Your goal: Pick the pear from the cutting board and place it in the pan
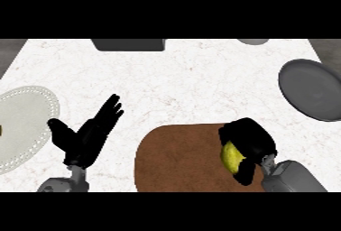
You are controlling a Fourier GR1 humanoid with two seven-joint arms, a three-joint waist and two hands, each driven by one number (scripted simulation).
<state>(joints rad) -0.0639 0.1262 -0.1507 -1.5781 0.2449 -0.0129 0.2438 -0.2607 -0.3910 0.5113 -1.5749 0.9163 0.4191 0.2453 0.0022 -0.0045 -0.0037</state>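
Pear (231, 156), yellow-green, sits clasped in the right hand (250, 144), whose fingers curl round it over the right edge of the brown board (177, 158). Left hand (86, 133) rests released, fingers straight, on the white desk (186, 90) beside a pale plate (23, 126). Grey pan (311, 90) lies at the far right, apart from the pear.

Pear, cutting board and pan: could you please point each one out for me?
pear (230, 155), head view, yellow skin showing beside the right hand's fingers
cutting board (177, 158), head view, bare brown top
pan (313, 90), head view, grey inside surface
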